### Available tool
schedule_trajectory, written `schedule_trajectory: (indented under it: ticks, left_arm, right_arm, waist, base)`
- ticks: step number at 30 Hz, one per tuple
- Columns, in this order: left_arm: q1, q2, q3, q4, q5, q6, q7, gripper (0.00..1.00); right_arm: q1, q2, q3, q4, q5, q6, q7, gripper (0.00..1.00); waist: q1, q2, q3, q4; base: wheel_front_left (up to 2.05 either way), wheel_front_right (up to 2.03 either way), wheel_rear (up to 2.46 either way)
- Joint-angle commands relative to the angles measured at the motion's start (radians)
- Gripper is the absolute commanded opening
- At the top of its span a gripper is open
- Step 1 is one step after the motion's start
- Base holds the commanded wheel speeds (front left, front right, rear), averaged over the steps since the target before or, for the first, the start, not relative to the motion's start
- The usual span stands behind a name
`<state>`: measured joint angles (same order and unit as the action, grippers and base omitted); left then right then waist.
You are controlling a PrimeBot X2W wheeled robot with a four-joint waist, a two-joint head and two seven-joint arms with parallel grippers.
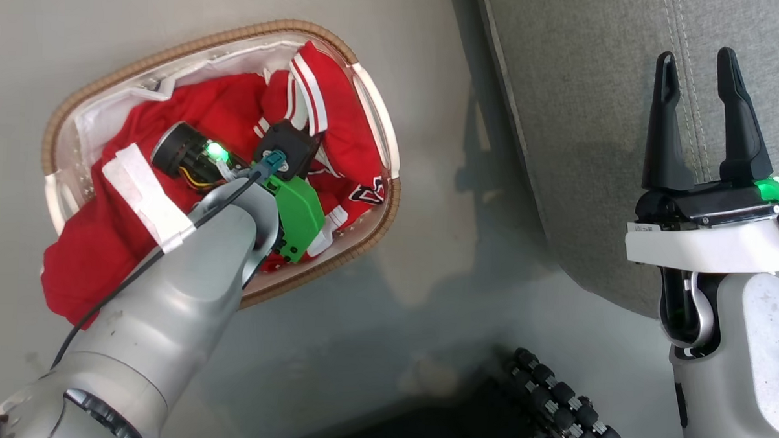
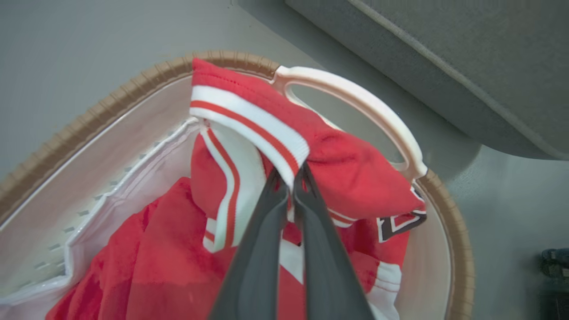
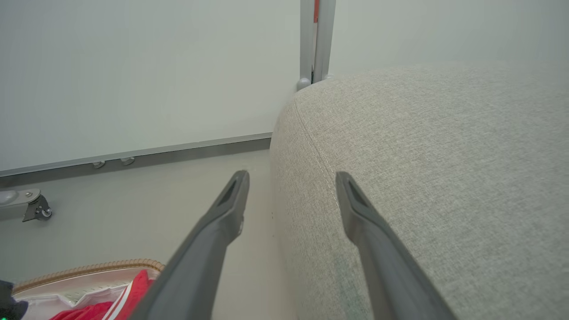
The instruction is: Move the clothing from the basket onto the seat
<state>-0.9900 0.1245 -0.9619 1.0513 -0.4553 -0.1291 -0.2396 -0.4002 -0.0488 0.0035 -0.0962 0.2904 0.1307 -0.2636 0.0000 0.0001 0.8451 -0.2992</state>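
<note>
The red clothing (image 1: 192,115) lies heaped in the oval basket (image 1: 110,66) on the floor, one part spilling over the near-left rim. In the left wrist view my left gripper (image 2: 291,178) is shut on the clothing (image 2: 355,173), pinching the lower end of a white-and-red striped band, close to the basket handle (image 2: 369,104). In the head view its fingers are hidden under the wrist. My right gripper (image 1: 699,68) stands open and empty above the grey seat (image 1: 581,109); its fingers (image 3: 231,204) straddle the seat (image 3: 444,178) edge in the right wrist view.
A white sheet (image 2: 102,186) lines the basket inside. The floor (image 1: 440,259) between basket and seat is bare grey. The robot's dark base (image 1: 551,406) sits at the bottom of the head view. A white wall (image 3: 133,66) and a post (image 3: 314,40) stand behind the seat.
</note>
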Motion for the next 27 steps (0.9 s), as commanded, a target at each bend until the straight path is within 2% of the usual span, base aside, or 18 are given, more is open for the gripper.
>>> schedule_trajectory:
  ticks: [1, 6, 14, 22, 27]
  left_arm:
    - [0.024, -0.002, -0.001, -0.006, -0.012, -0.003, -0.011, 0.00]
    - [0.068, 0.019, 0.029, -0.073, -0.030, -0.003, -0.026, 0.00]
    - [0.225, 0.103, 0.133, -0.336, 0.015, 0.024, -0.026, 0.00]
    - [0.369, 0.142, 0.211, -0.513, 0.043, 0.020, -0.026, 0.00]
    - [0.382, 0.171, 0.224, -0.580, 0.041, 0.009, -0.027, 0.00]
  right_arm:
    - [0.006, -0.003, -0.008, 0.008, -0.011, 0.000, -0.002, 1.00]
    - [0.020, -0.003, -0.023, 0.026, -0.037, 0.000, -0.002, 1.00]
    - [0.064, -0.003, -0.032, 0.069, -0.077, 0.000, -0.002, 1.00]
    - [0.145, -0.003, -0.040, 0.118, -0.109, 0.000, -0.002, 1.00]
    - [0.182, -0.004, -0.032, 0.140, -0.116, 0.000, -0.002, 1.00]
  waist:
    - [0.0000, -0.0001, -0.048, 0.029]
    - [0.0000, -0.0001, -0.133, 0.063]
    - [0.0000, -0.0001, -0.297, 0.098]
    - [0.0000, -0.0001, -0.468, 0.120]
    - [0.0000, -0.0001, -0.549, 0.126]
  base:
    - [0.00, 0.00, 0.00]
    - [0.00, 0.00, 0.00]
    - [0.00, 0.00, 0.00]
    - [0.00, 0.00, 0.00]
    - [0.00, 0.00, 0.00]
